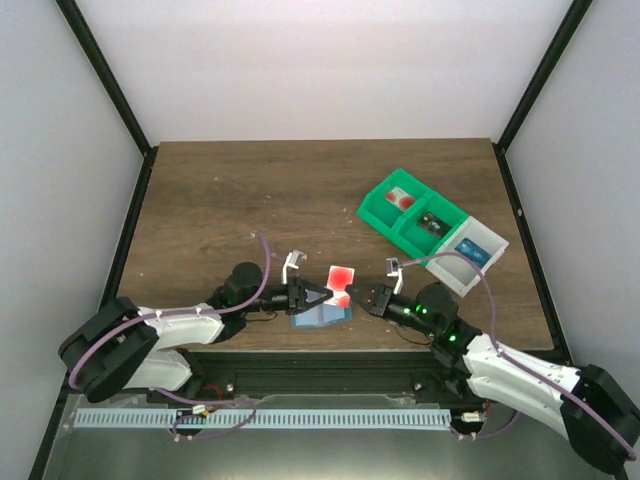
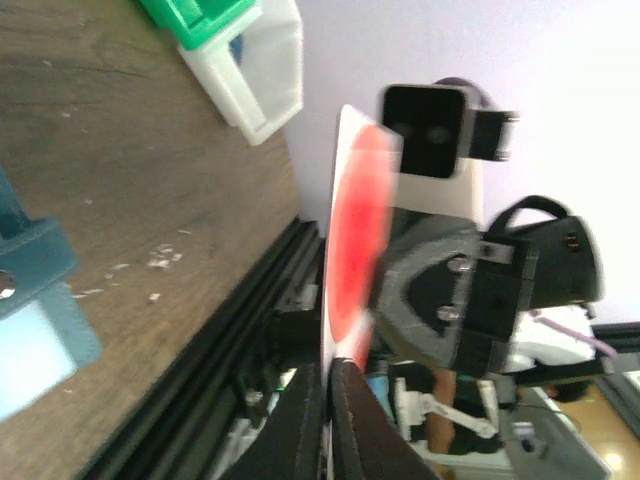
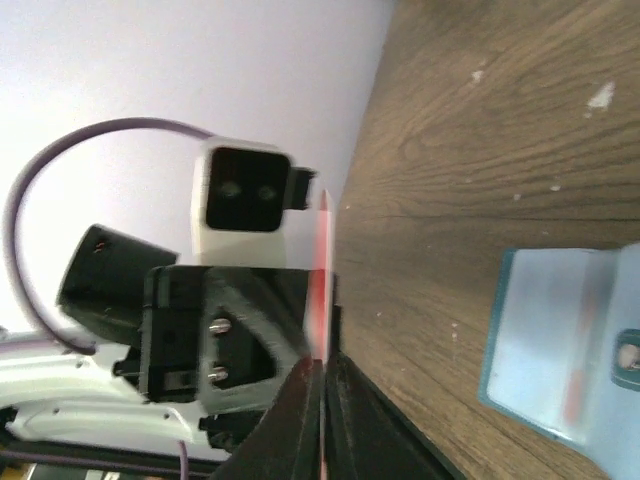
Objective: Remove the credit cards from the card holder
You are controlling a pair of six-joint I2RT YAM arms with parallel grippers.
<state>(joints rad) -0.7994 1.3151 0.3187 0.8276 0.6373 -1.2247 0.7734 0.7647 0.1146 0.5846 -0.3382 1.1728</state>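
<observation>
**Top view, read left to right.** The left gripper [image 1: 308, 293] reaches in from the lower left of the frame. In its wrist view its jaws stand narrow, pinching the lower edge of a credit card [image 1: 341, 278], white with a red disc. The card is just below centre frame, lifted off the wooden table [image 1: 220, 200]. It stands on edge, tilted, with its printed face toward the top camera.

The right gripper [image 1: 362, 296] comes in from the lower right and meets the same card on its opposite side. Its jaws are closed on the card's edge, which its wrist view shows edge-on. The card therefore bridges the two tools, with its flat plane running roughly along the line between them.

The light-blue card holder [image 1: 320, 316] lies flat on the table, just below the card in frame, under the fingertips and slightly nearer the left gripper. A reddish strip [image 3: 575, 390] shows on the holder in the right wrist view. It may be a second card, but I cannot tell.

Both arms are equally near the card, so I judge the coming move depends on which gripper releases. The green-and-white compartment bins [image 1: 430, 228] sit at the upper right, on the right arm's side.
</observation>
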